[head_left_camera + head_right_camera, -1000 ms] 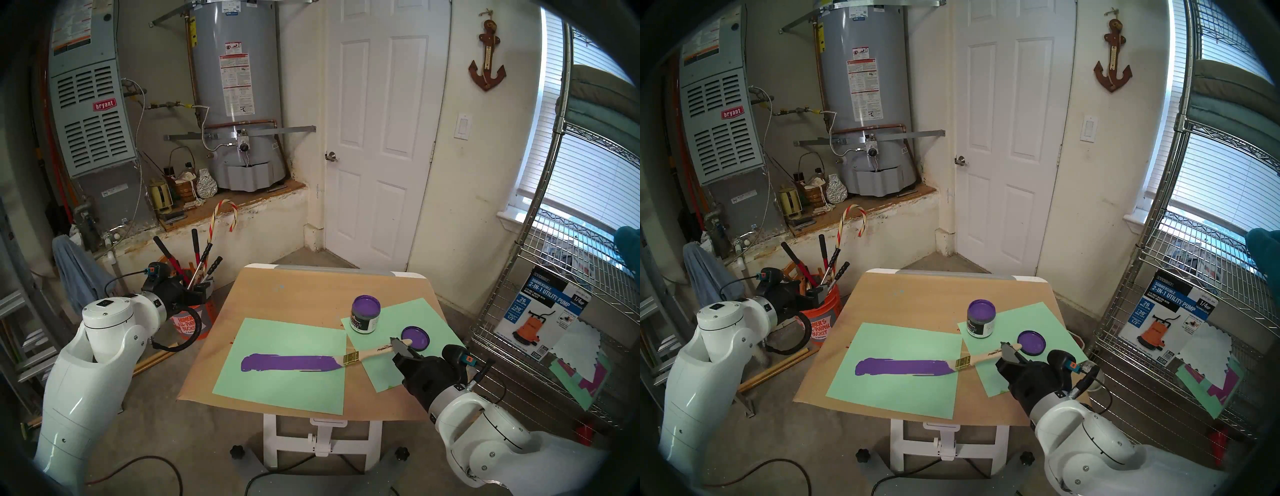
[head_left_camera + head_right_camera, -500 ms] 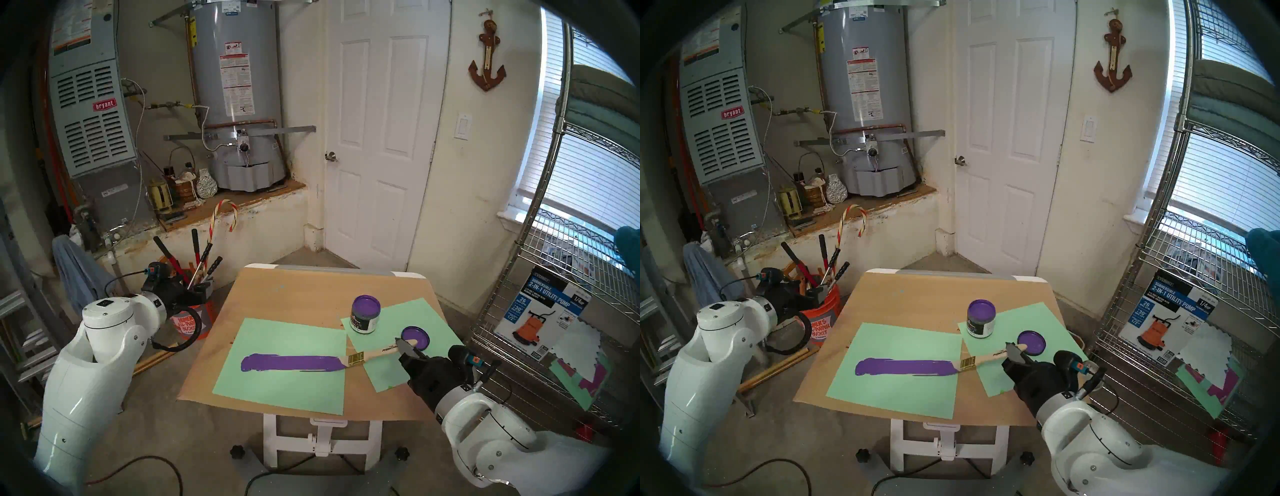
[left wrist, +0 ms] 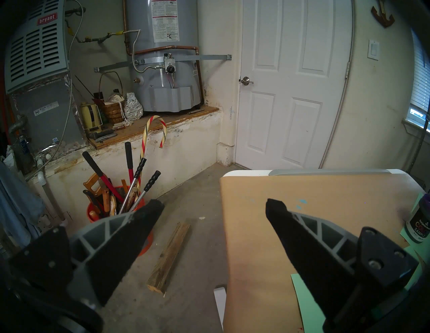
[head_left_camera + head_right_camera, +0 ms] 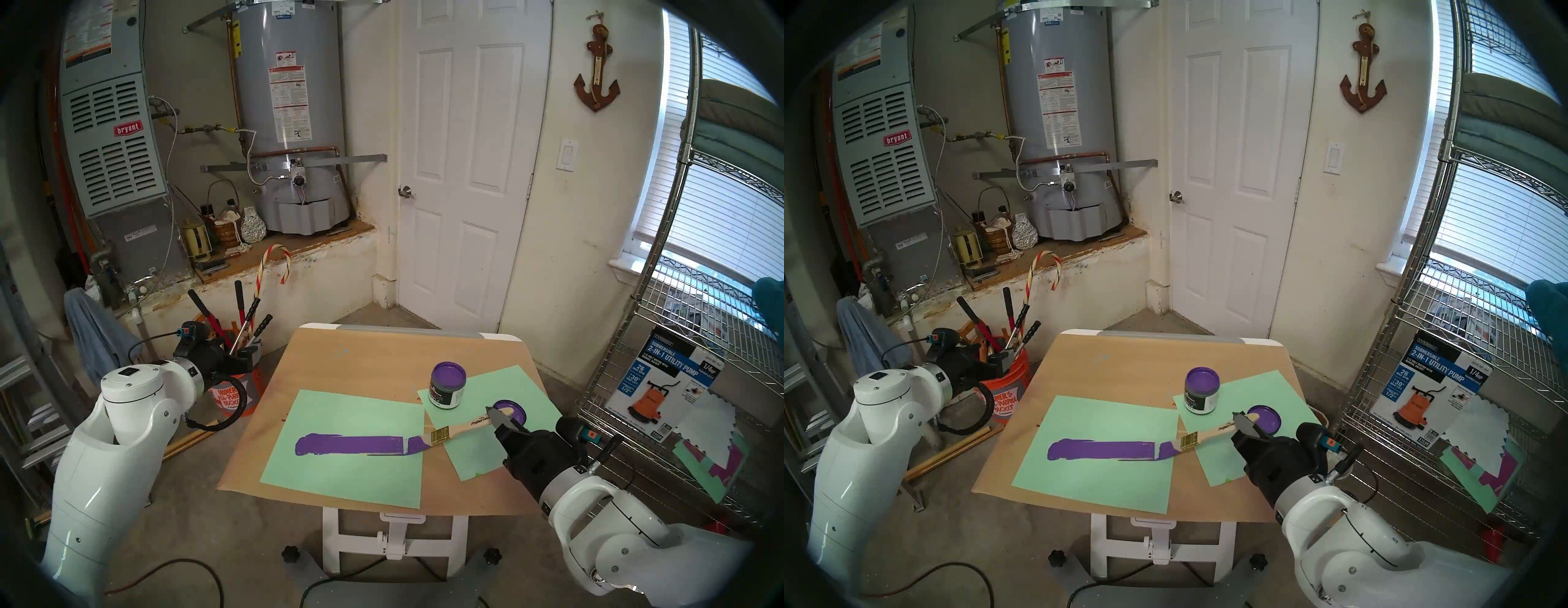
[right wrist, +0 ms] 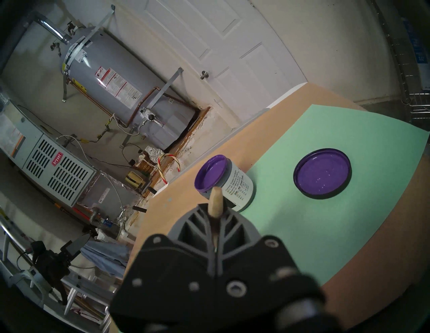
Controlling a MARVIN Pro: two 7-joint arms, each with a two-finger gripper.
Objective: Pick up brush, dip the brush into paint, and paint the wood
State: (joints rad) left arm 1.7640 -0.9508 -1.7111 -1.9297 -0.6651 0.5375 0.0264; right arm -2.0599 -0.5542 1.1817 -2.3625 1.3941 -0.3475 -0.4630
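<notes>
The wood (image 4: 350, 444) is a flat strip coated purple, lying on a mint-green sheet (image 4: 339, 479); it also shows in the right head view (image 4: 1100, 450). My right gripper (image 4: 497, 418) is shut on the brush (image 4: 464, 426) at the handle's end. Its purple bristles (image 4: 417, 444) rest just past the strip's right end. The handle tip (image 5: 215, 201) sticks out between the shut fingers. The purple paint (image 4: 448, 374) fills an open jar (image 5: 237, 186). My left gripper (image 3: 215, 209) is open and empty, off the table's left side.
A purple-coated lid (image 4: 511, 414) lies on a second green sheet (image 4: 522, 382) right beside my right gripper. The table (image 4: 373, 361) is paper-covered. An orange bucket (image 4: 1006, 397) of tools stands under my left gripper. A wire shelf (image 4: 662, 382) stands on the right.
My right gripper has drawn the brush up and slightly rightwards. The bristles have slid off the strip's right end. The left arm has not moved.
</notes>
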